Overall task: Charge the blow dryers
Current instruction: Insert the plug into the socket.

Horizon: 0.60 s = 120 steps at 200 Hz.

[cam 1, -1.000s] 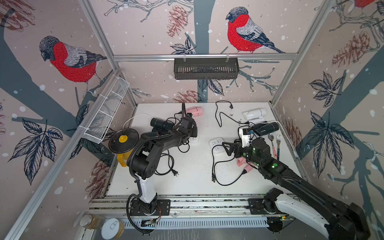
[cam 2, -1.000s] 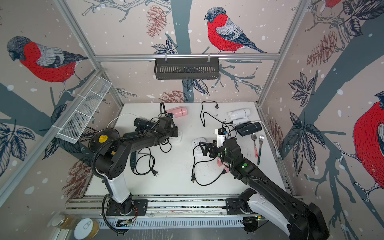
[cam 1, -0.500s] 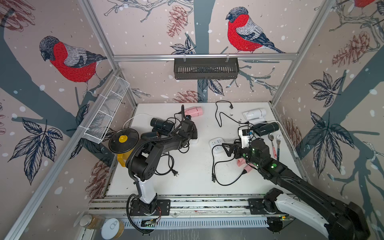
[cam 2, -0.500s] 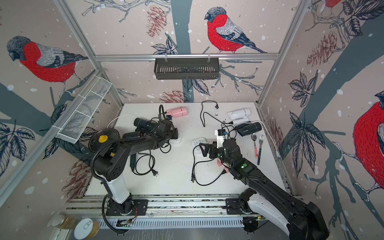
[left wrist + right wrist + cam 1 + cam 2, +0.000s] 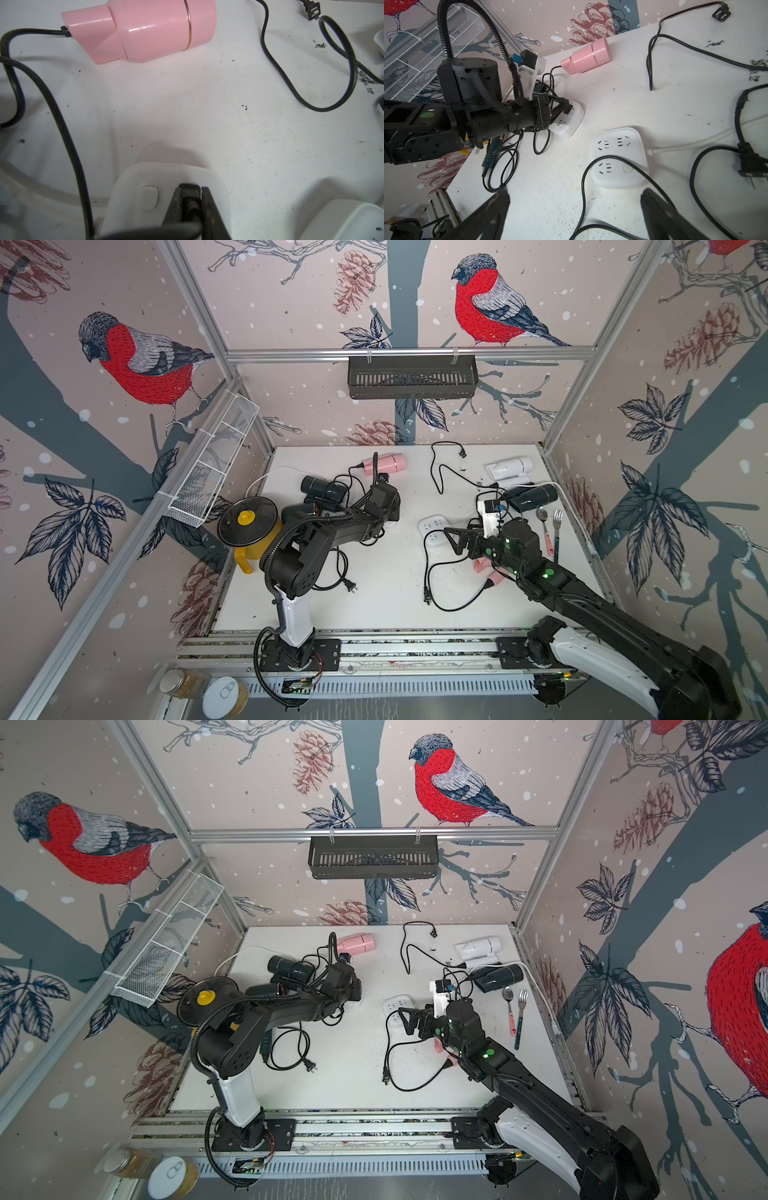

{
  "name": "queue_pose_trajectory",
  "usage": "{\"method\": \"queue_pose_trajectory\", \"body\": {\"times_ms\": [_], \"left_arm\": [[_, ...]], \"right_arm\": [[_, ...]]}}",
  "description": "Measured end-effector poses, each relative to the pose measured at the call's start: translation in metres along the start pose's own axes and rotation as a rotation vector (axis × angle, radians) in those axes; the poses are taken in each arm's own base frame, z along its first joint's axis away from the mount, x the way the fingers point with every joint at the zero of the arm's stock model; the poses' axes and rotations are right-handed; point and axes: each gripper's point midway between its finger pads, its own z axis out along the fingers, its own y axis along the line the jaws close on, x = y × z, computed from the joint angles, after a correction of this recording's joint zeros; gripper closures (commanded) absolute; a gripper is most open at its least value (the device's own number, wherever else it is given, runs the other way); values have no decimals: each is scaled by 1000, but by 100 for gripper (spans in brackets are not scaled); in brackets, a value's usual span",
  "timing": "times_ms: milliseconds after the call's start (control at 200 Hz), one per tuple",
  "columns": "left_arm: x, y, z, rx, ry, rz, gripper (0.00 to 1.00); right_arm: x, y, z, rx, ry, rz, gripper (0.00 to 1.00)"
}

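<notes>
My left gripper [image 5: 191,197] pinches a black plug [image 5: 189,187] over the power strip [image 5: 128,187] just beneath it; my right gripper [image 5: 575,195] gapes wide open

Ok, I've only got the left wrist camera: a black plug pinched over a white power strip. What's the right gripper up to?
Observer: The right gripper is open and empty, near a second power strip.
Operator: Anything plugged into that one?
Observer: No; its sockets show empty, and a black cord lies across it.
Operator: Any spare plug near the left arm?
Observer: Yes, in both top views a loose plug lies on the table close to the left arm.
</notes>
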Motion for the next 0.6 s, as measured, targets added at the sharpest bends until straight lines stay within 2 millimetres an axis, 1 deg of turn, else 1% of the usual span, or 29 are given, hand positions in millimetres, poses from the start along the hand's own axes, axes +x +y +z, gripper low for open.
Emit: {"method": "queue_pose_trajectory", "body": {"times_ms": [235,600], "left_arm": [[0,0,2,3,-12,-4,90],[-6,-5,8,11,-20,-9,90]], "right_arm": [[3,0,3,-1,13,1,0],[5,0,4,-2,23,1,0]]}}
